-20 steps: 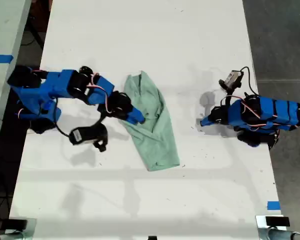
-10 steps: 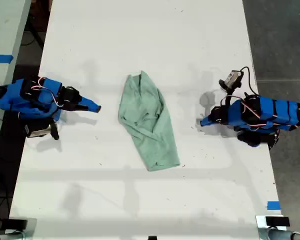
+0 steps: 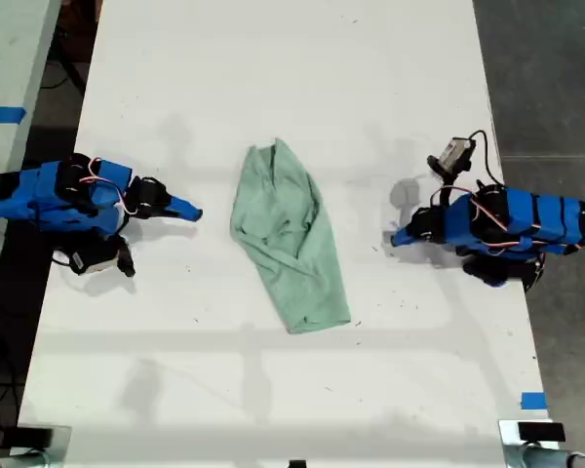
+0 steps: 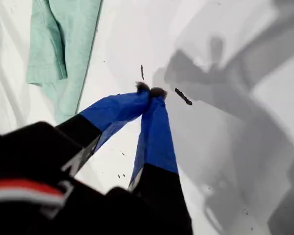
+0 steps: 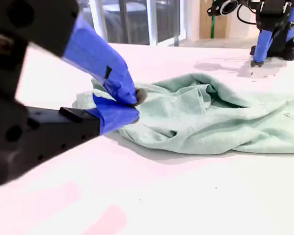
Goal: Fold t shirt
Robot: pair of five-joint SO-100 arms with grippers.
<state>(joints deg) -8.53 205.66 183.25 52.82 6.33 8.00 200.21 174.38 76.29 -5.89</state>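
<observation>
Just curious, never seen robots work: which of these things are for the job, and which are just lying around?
For the job: t shirt; my first hand; my second hand; white table.
Just lying about: blue tape piece; side table.

- The t shirt [image 3: 290,238] is a plain pale mint green, with no print, darker green only in its creases.
- The table [image 3: 273,78] is white, flecked with small dark specks and grey shadows.
- My first gripper [image 4: 150,92] has bright blue fingers with dark tips, on a black body with a red and white stripe.
- My second gripper [image 5: 133,105] has the same blue fingers on a black body.
- Both arms are blue with black joints and red and white wires.
- Blue tape [image 3: 532,401] sits at five o'clock of the exterior view; the floor [image 3: 546,78] at two o'clock is dark grey.
</observation>
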